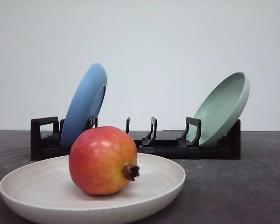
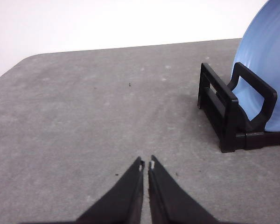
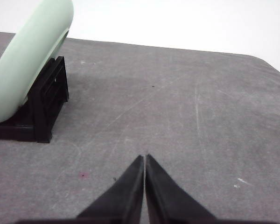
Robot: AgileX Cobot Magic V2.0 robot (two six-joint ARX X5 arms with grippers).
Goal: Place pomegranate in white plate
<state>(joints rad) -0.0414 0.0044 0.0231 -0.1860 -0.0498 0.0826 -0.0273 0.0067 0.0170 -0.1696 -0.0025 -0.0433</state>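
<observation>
— Fruit first: where is the pomegranate [image 1: 103, 159]?
— In the plate [image 1: 46, 184], near the desk's front edge.
— And the grippers?
— Left gripper [image 2: 146, 165] and right gripper [image 3: 144, 157] are pressed together, holding nothing. Keep them away, I think.

The white plate [image 1: 46, 186] runs past the front view's lower edge; the pomegranate [image 1: 102, 160] hides part of the black rack [image 1: 186, 148].

plain white wall [image 1: 177, 42] behind, dark grey matte tabletop [image 1: 252, 186], even soft light
</observation>
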